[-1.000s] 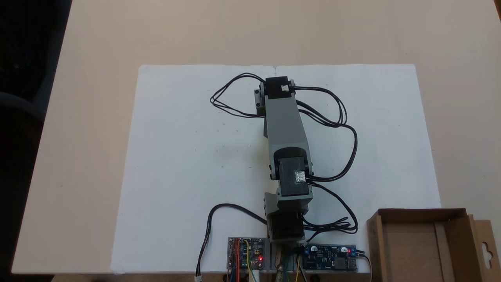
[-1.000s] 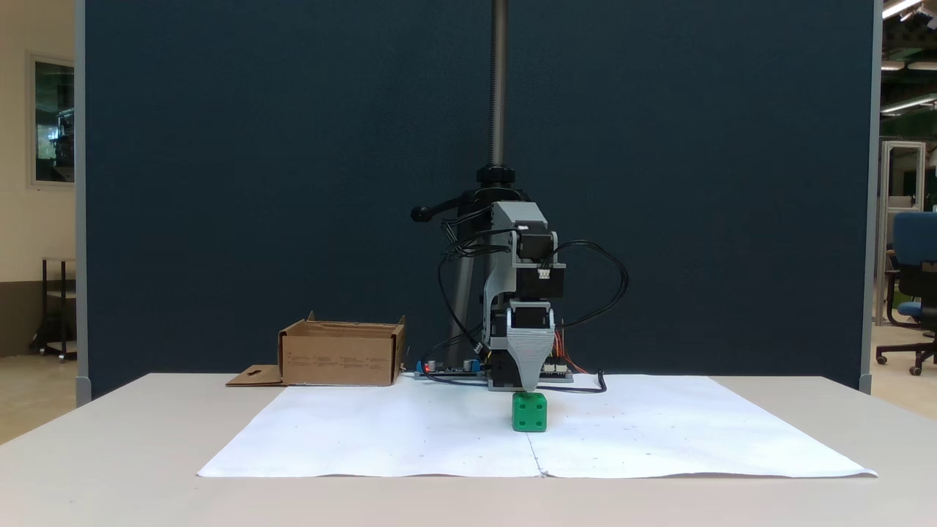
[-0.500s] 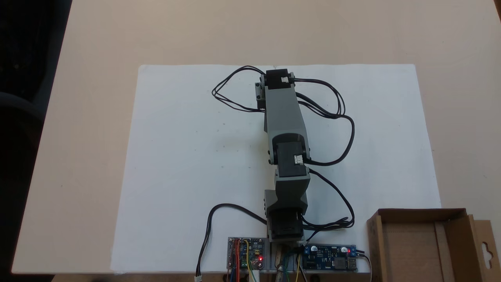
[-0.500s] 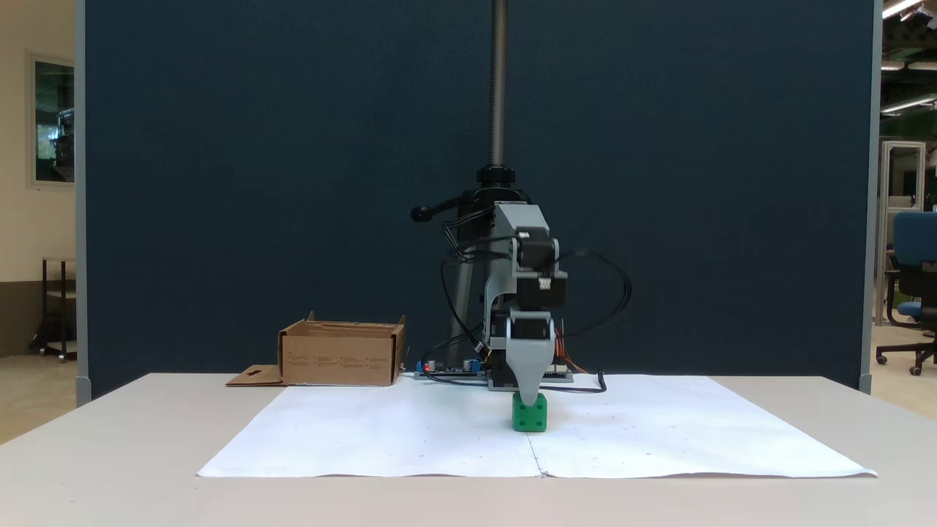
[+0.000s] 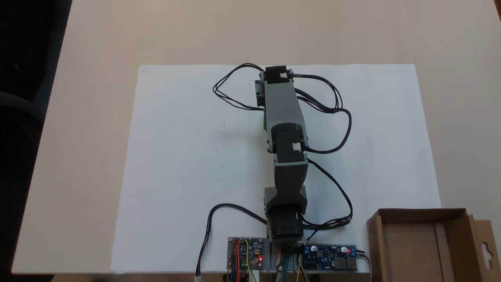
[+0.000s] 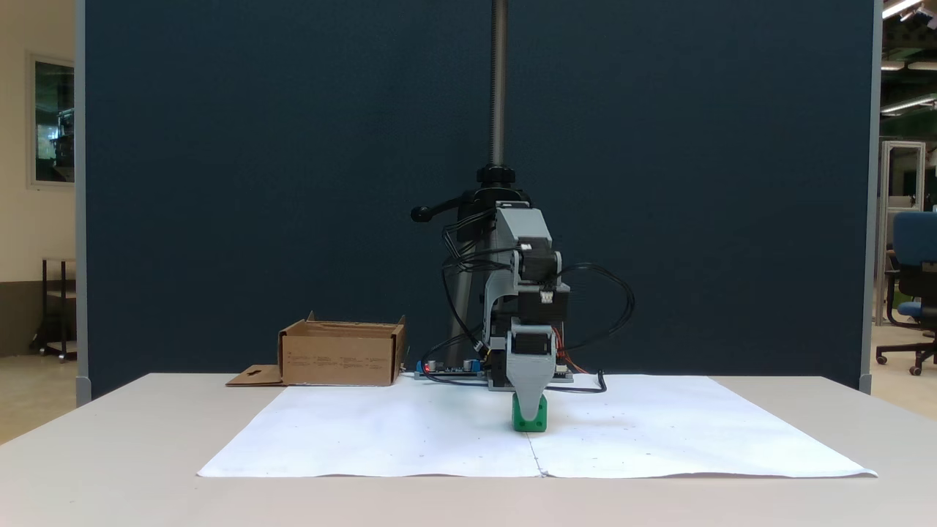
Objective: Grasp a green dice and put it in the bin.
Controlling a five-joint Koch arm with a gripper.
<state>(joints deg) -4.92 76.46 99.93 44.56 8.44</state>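
nearest the front camera, the green dice (image 6: 529,420) sits on the white paper sheet (image 6: 659,439), close to the sheet's centre crease, and the gripper (image 6: 528,416) now covers the middle of its front face. a second ago the grey jaw tip hung just above the cube; half a second ago it touched the top edge; now it has come down low enough that green shows on both sides of it and beneath. the jaws lie one behind the other from this side, so i cannot tell whether they stand apart or have closed on the cube. from above, the arm (image 5: 283,113) has leaned forward as the gripper came down and hides the dice under it. judging by the descent, this is the moment before squeezing, and the dice has not shifted from its spot. farther back, beside the arm's base and the circuit boards (image 5: 289,258), the bin (image 6: 342,355) (image 5: 448,213) waits, well apart from the dice, so a lift and a swing sideways are yet to be done.
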